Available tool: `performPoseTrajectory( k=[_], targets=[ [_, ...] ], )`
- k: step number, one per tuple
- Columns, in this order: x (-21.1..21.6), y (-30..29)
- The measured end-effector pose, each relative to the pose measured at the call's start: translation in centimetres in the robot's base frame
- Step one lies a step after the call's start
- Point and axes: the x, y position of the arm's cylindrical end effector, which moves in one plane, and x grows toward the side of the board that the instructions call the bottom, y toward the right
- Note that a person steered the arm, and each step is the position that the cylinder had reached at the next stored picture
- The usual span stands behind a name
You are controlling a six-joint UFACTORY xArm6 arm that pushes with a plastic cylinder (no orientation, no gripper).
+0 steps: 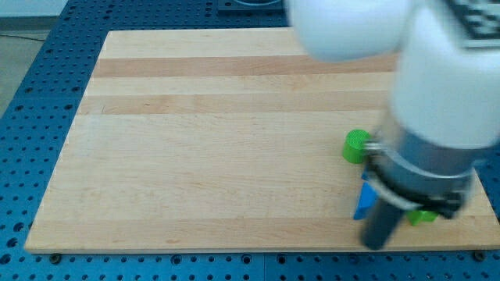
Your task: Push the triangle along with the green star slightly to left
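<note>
A blue triangle [363, 203] lies near the board's bottom right, partly hidden by my arm. A small part of a green block [423, 217] shows just right of my rod, under the arm; its shape cannot be made out. Another green block [356, 146], roundish, sits above the triangle at the arm's left edge. My tip [376, 245] is at the end of the dark rod, just below and right of the blue triangle, close to or touching it, and left of the lower green block.
The wooden board [219, 156] lies on a blue perforated table [47, 62]. My blurred white and grey arm [437, 117] covers the board's right side. The board's bottom edge runs just under the tip.
</note>
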Motion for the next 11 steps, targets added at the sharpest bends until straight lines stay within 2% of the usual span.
performPoseTrajectory(
  k=[1, 2, 3, 9, 11],
  targets=[
    [-0.1, 8.4],
    [-0.2, 12.5],
    [-2.8, 12.5],
    [-2.4, 0.0],
    [-4.0, -4.8]
  ],
)
